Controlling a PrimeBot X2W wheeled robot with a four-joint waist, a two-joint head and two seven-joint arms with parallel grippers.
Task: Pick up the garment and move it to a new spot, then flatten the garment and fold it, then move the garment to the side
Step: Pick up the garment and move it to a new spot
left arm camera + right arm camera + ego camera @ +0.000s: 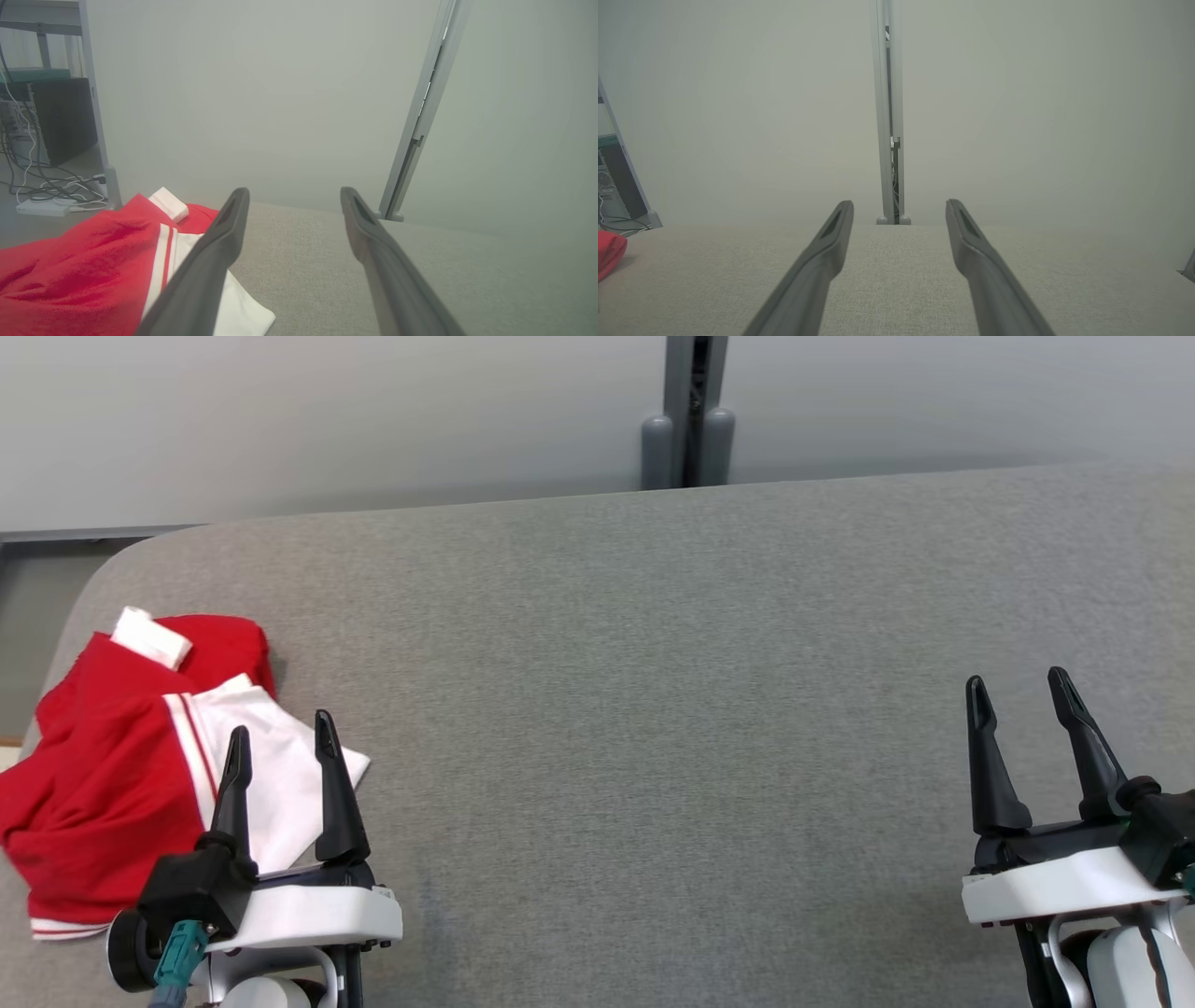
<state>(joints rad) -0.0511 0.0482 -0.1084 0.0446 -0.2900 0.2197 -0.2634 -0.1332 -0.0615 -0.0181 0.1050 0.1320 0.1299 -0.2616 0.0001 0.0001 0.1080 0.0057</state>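
Garment [112,765]: red and white, bunched in a loose heap at 8 o'clock of the head view, on the table's rounded left corner. Red part toward 9, white part toward 4, red-and-white stripes at the seam between. Small white folded piece at 11 of the heap.
Table [653,709]: grey cloth top, far edge running from 10 to 2 across the head view.
Left gripper [282,725]: at 7 o'clock of the head view, fingers pointing to 12, spread wide with nothing between them. Crosses over the garment's white edge; well above it, not touching.
Left wrist view: garment at 8, with the finger at 7 passing in front of its white part; grey table between the two fingers.
Right gripper [1017,679]: at 4 o'clock of the head view, fingers pointing just short of 12, spread wide, holding nothing. Over the table, well apart from the garment.
Right wrist view: table between the fingers, a sliver of red garment at 9 by the edge.
Wall [327,420]: pale grey, behind the table toward 12.
Post [686,420]: grey, upright at 12, just beyond the far edge, two rounded feet at its base.
Computer [65,116]: dark box at 10 of the left wrist view, on the floor beyond the table.
Cables [46,186]: tangled on the floor at 9, below the computer.
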